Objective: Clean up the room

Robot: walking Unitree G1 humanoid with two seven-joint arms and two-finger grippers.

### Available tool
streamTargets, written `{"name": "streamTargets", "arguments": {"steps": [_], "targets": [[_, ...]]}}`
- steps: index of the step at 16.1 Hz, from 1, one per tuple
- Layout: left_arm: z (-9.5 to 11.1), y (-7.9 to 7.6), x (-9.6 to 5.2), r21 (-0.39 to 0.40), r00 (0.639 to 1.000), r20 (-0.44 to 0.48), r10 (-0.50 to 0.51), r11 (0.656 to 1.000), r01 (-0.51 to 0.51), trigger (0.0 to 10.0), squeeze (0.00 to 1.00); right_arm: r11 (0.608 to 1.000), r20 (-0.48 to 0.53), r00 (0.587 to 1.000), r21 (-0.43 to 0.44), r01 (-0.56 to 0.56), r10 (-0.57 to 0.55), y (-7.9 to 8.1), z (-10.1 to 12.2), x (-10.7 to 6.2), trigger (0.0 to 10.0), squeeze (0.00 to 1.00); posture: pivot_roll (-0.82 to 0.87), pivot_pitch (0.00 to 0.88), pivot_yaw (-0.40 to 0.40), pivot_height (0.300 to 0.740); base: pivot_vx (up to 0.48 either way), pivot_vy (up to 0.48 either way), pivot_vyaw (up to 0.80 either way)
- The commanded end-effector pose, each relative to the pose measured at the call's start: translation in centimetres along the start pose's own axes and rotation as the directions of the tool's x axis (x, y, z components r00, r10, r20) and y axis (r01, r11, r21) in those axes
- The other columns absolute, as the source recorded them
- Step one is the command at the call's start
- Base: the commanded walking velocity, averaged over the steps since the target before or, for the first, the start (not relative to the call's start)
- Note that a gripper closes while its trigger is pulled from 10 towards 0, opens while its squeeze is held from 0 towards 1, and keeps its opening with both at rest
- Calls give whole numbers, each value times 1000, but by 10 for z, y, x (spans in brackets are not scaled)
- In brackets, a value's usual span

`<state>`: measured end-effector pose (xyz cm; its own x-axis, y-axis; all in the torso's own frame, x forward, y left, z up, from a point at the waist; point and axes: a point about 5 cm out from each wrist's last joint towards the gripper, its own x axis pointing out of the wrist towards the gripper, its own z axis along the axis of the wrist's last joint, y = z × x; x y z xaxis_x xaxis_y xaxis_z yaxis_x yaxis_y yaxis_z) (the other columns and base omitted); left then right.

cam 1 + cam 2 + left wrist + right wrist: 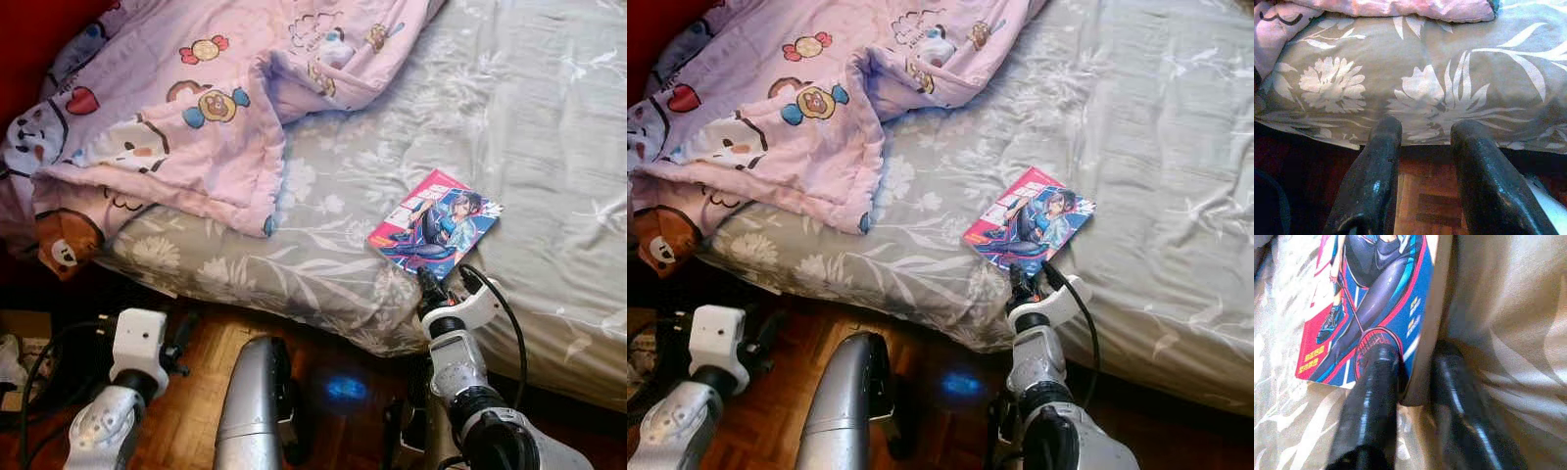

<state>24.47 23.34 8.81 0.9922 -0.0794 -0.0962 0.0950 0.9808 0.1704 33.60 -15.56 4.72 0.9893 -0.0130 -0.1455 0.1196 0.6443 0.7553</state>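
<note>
We see a comic book (434, 227) with a bright pink and blue cover lying near the bed's (549, 147) edge; our right pincer (1415, 377) is open around its corner; our left pincer (1422, 142) hangs apart by the floor.
</note>
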Motion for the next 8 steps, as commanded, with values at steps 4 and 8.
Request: {"name": "streamTargets", "arguments": {"steps": [4,8], "targets": [[-10,0,8,-3,999,-27,21,1000,-21,10000,0,964,64,991,-234,128,-116,-24,-2,-18,0,0,278,306,91,584,0,0,0],[-12,-3,20,-15,1000,-15,26,1000,-27,10000,0,920,189,979,-367,138,-71,-25,14,-25,0,0,240,272,68,584,0,0,0]]}}
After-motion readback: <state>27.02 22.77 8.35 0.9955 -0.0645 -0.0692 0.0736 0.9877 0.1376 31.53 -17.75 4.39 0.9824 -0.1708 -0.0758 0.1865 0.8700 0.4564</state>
